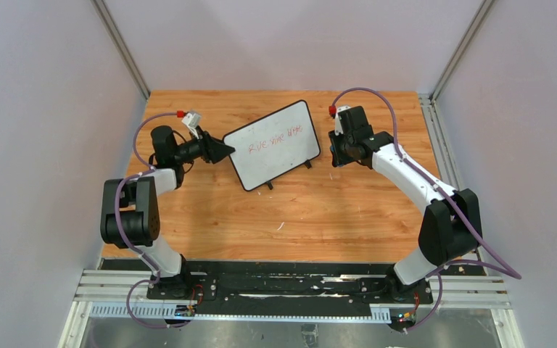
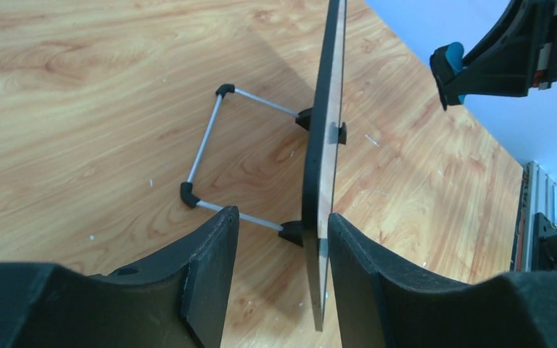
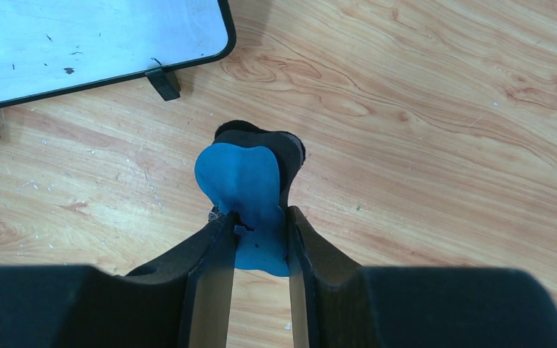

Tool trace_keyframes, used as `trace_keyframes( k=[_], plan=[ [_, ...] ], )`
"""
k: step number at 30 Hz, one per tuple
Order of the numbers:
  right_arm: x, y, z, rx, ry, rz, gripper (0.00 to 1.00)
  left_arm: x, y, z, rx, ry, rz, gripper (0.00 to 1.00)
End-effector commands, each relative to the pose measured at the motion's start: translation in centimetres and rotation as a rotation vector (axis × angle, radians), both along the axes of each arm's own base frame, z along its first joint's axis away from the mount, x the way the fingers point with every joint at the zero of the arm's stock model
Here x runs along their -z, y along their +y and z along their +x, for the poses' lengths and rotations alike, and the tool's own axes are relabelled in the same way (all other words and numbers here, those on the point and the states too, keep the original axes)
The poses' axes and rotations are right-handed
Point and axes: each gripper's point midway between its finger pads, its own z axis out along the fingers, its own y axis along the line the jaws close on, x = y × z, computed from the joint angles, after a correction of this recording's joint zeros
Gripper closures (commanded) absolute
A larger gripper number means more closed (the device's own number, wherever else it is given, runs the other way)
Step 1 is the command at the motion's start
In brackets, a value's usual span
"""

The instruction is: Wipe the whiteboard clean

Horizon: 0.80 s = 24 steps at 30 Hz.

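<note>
The whiteboard (image 1: 275, 141) stands tilted on its wire stand (image 2: 203, 145) at the table's far middle, with red writing on its face. In the left wrist view it shows edge-on (image 2: 323, 145). My left gripper (image 1: 226, 150) is open with its jaws on either side of the board's left edge (image 2: 283, 225). The board lies close to the right finger, with a gap to the left one. My right gripper (image 1: 337, 151) is shut on the blue-and-black eraser (image 3: 243, 181), just right of the board and above the table. The board's corner and foot show in the right wrist view (image 3: 80, 36).
The wooden table (image 1: 297, 210) is walled by grey panels on three sides. A metal rail (image 1: 435, 123) runs along its right edge. Both arm bases sit on the black plate (image 1: 283, 286) at the near edge.
</note>
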Motion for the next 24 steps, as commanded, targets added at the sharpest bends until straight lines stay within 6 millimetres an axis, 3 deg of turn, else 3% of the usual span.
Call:
trace_keyframes(
  k=[1, 20, 24],
  plan=[
    [-0.9, 0.3, 0.2, -0.014, -0.028, -0.018, 0.99, 1.3, 0.3, 0.2, -0.011, 0.014, 0.033, 0.48],
    [-0.4, 0.4, 0.2, -0.019, -0.013, -0.017, 0.99, 0.3, 0.0, -0.8, 0.011, 0.006, 0.019, 0.64],
    [-0.4, 0.4, 0.2, -0.019, -0.012, -0.014, 0.99, 0.0, -0.1, -0.9, 0.013, 0.003, 0.016, 0.72]
  ],
)
